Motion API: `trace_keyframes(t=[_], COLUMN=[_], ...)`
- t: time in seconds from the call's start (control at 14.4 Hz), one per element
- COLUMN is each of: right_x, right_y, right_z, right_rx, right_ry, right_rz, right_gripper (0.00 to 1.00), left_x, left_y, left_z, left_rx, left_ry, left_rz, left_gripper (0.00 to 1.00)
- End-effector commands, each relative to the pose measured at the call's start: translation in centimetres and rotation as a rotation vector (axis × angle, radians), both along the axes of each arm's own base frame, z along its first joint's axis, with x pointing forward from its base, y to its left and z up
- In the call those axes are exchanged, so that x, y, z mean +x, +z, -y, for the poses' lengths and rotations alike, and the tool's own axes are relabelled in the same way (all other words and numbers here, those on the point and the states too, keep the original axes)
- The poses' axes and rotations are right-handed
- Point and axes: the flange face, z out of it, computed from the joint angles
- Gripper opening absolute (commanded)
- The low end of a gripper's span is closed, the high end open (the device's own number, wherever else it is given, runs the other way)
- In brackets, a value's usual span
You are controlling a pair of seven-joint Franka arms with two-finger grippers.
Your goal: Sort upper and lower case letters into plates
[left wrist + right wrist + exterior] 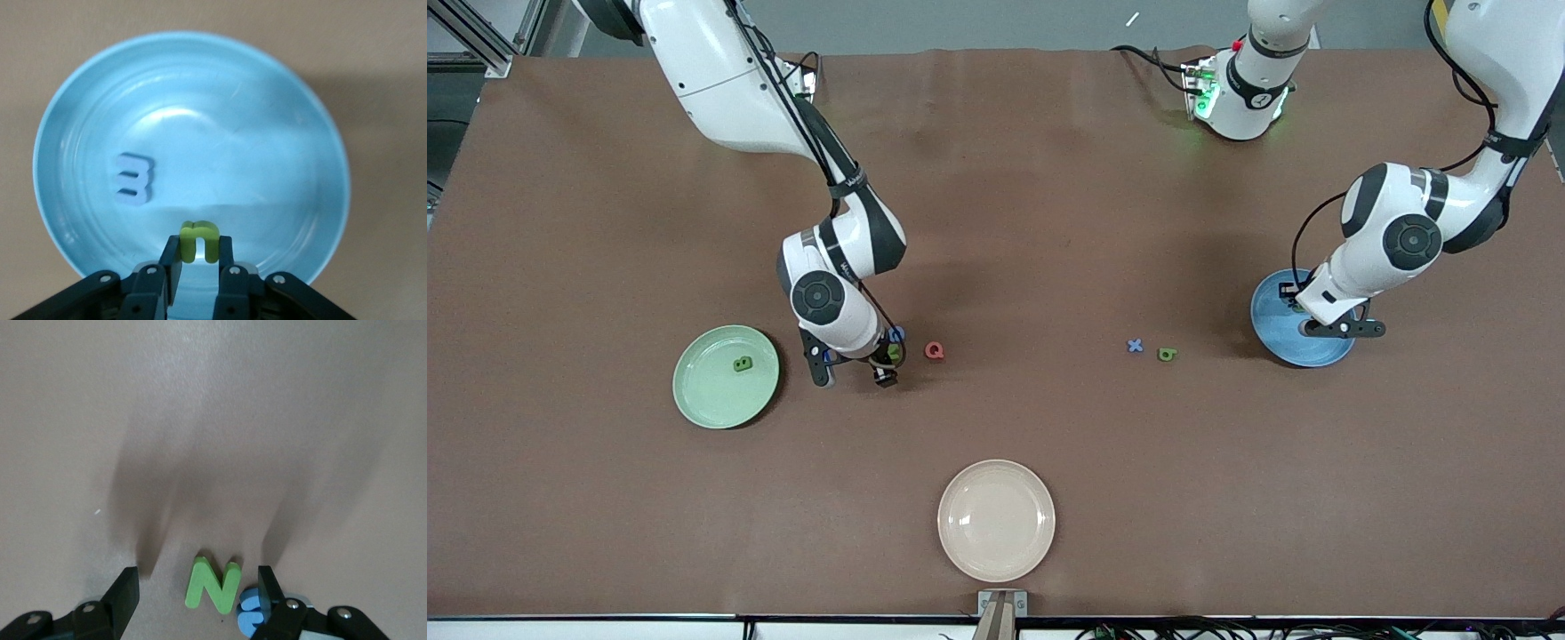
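So the left end effector (195, 261) is up over the sky blue plate (1272, 342), clamped tight on a little yellow-green letter (198, 240) that pokes out between its fingertips. Can't really tell which letter it is from this angle. Right under it, lying in the same plate, there's a pale blue letter (133, 178), sitting a bit off from the held one and not touching it.

The right end effector (198, 581) is low over the brown tabletop (1049, 222) with its jaws spread wide, not gripping anything. A green N (213, 584) lies flat on the tabletop right between its two fingers, with a gap on each side. A blue letter (251, 612) sits right against the N, up against one of the fingers. Just beside this end effector, toward the left arm's end, is a red Q (934, 351).

The mint green plate (703, 396) is near the right end effector toward the right arm's end of the tabletop, with a green letter (743, 364) lying in it.

Between the two end effectors, a blue X (1135, 346) and a small green letter (1167, 355) lie side by side. A cream-white plate (996, 520) sits well apart from both end effectors.
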Motion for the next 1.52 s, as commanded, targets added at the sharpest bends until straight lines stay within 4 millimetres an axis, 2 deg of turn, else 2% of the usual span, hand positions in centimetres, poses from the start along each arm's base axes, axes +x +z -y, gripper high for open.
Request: trace_keyframes(t=[0.0,0.42,0.49,0.55,0.69,0.76,0.83,1.04,1.32,1.46], right_x=[-0.2,-0.3,-0.3,-0.3,-0.2,-0.1,-0.1,-0.1,0.1,0.4], right_y=[-0.7,-1.1,-1.2,-1.2,-1.1,-1.1,-1.0,-1.0,-0.9,-0.9], right_z=[-0.3,-0.3,-0.4,-0.4,-0.4,-0.4,-0.4,-0.4,-0.2,0.2], right_rx=[-0.007,-0.011,-0.01,-0.009,-0.006,-0.004,-0.002,-0.001,0.003,0.003], right_ry=[-0.012,-0.01,-0.008,-0.009,-0.011,-0.011,-0.012,-0.015,-0.023,-0.031], right_rz=[0.001,-0.002,0.0,0.003,0.01,0.014,0.018,0.017,0.019,0.019], right_gripper=[0.79,0.74,0.73,0.7,0.59,0.53,0.46,0.29,0.04,0.01], left_x=[-1.3,-1.7,-1.7,-1.6,-1.4,-1.2,-0.9,0.3,2.8,4.0], left_y=[-0.1,-0.7,-0.7,-0.7,-0.5,-0.5,-0.1,1.2,3.7,4.1], left_z=[-0.6,-0.6,-0.6,-0.6,-0.6,-0.4,-0.2,1.9,6.4,9.2], left_rx=[0.01,-0.009,-0.009,-0.009,-0.012,-0.015,-0.013,-0.016,-0.046,-0.08], left_ry=[-0.025,-0.027,-0.027,-0.028,-0.05,-0.06,-0.064,-0.087,-0.148,-0.16], left_rz=[0.005,0.017,0.017,0.018,0.021,0.023,0.032,0.059,0.085,0.09], left_gripper=[0.08,0.09,0.14,0.29,0.78,0.9,0.96,0.99,0.99,0.99])
